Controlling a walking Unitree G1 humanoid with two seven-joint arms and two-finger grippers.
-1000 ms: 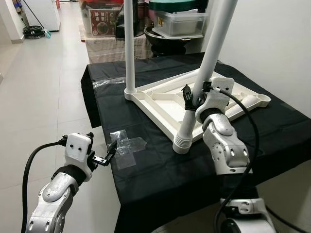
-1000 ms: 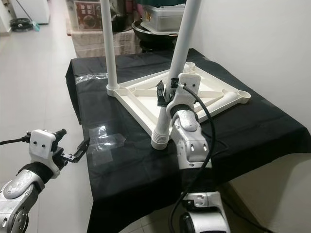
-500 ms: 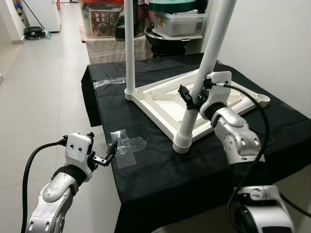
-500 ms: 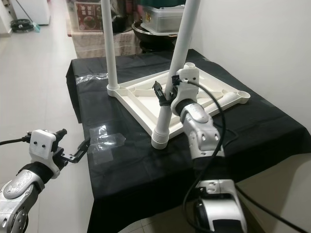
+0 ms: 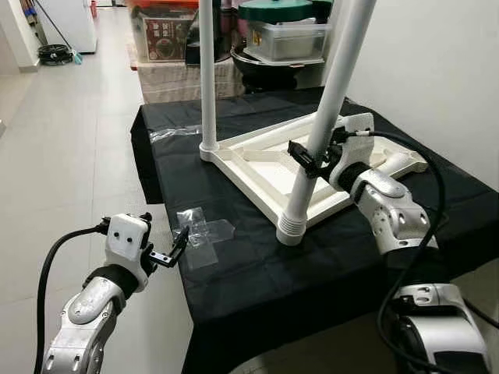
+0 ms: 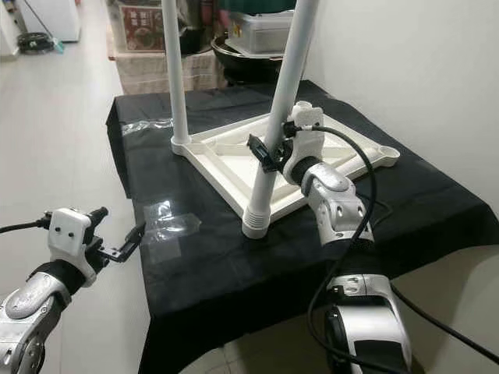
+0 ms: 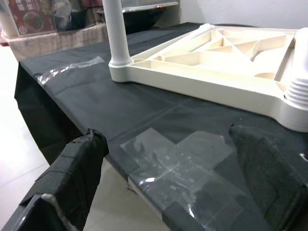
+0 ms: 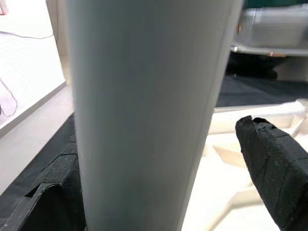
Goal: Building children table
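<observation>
1. My right gripper [image 5: 312, 160] is open around the near table leg [image 5: 316, 132] partway up.
2. That leg rises tilted from the upturned tabletop [image 5: 257, 167], its ribbed foot at the nearest corner.
3. My left gripper [image 5: 175, 248] hangs released, well apart from that leg.

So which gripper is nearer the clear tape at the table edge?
Left. The left gripper hovers just off the table edge beside the tape; the right gripper is farther back, around the near table leg.

Cream-white tabletop [image 5: 257, 167] w/ white legs [image 5: 312, 167], black cloth [image 5: 234, 273], clear tape, black-fingered right gripper [image 5: 309, 160]
</observation>
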